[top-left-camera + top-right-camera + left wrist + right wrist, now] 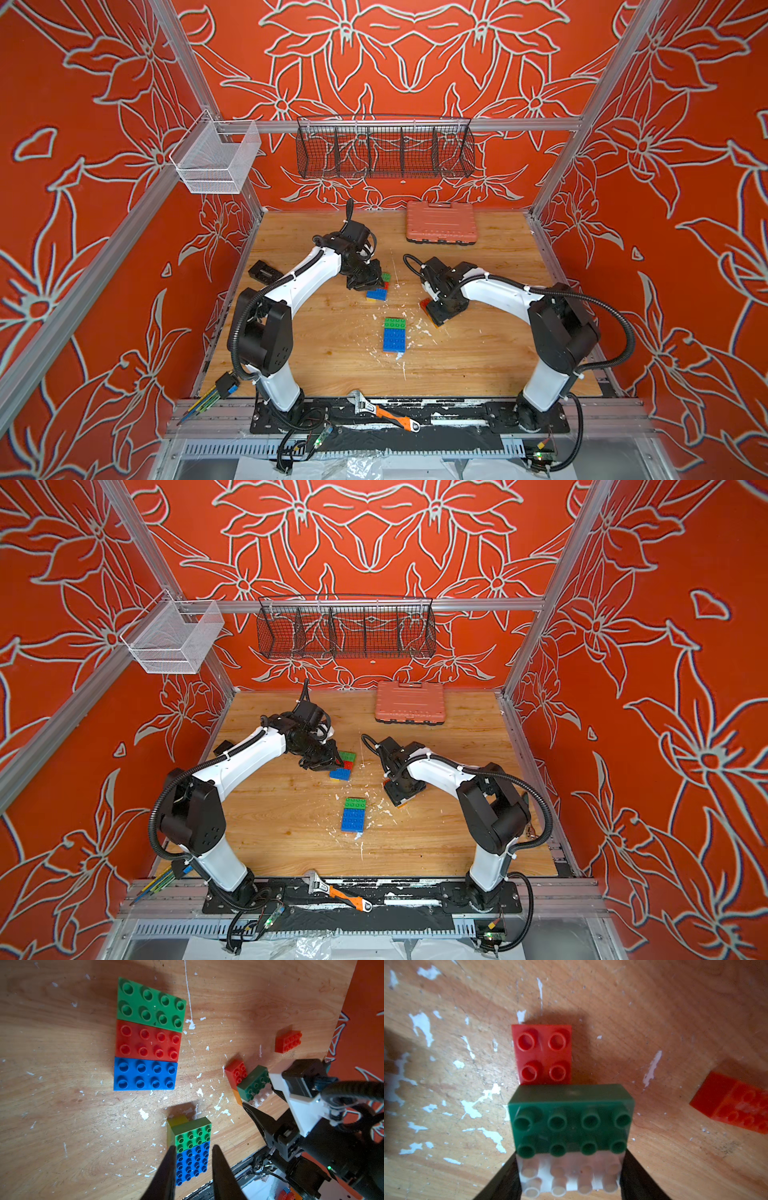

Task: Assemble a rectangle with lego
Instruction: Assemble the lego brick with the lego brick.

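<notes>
White brick (pixel 571 1178) clamped in right end effector (pixel 571 1157), touching dark green brick (pixel 571 1122), well apart from the green-red-blue row (pixel 147 1034). Left end effector (pixel 193 1147) jaws apart, empty, near that row. Suggest: keep white level, long edges flush with dark green, move slow so neighbours don't shift.

table (pixel 332 365): wood, matt, scuffed w/ white flecks | lego (pixel 145 1073): glossy plastic | basket (pixel 384 151): blk wire metal
</notes>
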{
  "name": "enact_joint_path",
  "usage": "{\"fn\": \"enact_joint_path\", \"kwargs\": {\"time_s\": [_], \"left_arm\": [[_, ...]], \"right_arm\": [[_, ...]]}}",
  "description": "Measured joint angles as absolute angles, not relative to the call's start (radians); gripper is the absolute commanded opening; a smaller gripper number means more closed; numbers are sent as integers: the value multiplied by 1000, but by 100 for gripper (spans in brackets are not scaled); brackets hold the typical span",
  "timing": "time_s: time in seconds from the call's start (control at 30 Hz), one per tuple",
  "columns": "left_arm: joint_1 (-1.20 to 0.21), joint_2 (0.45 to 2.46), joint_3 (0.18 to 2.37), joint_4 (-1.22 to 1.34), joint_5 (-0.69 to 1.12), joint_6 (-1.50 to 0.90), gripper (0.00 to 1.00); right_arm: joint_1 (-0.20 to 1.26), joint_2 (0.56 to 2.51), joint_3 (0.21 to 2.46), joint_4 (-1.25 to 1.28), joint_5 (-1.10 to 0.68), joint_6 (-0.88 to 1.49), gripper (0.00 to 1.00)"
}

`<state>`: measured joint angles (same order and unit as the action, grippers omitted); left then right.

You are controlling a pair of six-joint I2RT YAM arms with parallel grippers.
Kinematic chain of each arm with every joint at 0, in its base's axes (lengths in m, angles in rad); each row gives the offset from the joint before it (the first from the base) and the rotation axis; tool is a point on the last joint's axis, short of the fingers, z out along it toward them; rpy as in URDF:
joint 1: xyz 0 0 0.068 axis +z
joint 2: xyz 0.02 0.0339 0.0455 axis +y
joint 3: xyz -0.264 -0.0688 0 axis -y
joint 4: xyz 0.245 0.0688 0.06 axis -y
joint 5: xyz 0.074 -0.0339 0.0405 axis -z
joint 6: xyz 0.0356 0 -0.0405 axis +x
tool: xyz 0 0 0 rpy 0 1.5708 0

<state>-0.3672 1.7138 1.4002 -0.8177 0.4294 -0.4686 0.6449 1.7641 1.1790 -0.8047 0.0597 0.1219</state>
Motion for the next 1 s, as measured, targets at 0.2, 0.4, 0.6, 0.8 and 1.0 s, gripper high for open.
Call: {"fn": "enact_joint_path", "kwargs": {"time_s": [0.2, 0.4, 0.6, 0.8, 1.0], "left_arm": [[-367, 1705, 1386, -817, 429, -469, 29], [-367, 1679, 1382, -815, 427, -469, 29], [-367, 1666, 1382, -815, 425, -469, 29], [-367, 1663, 1395, -825, 412, -464, 30], [-367, 1663, 1406, -835, 389, -448, 32]], "right_arm": [[655, 1764, 1179, -807, 79, 144, 37], [667, 1756, 1169, -798, 86, 168, 57], [668, 1751, 1168, -797, 83, 171, 75], [670, 1755, 1190, -830, 75, 170, 84], [666, 1702, 1245, -865, 83, 174, 89]]}}
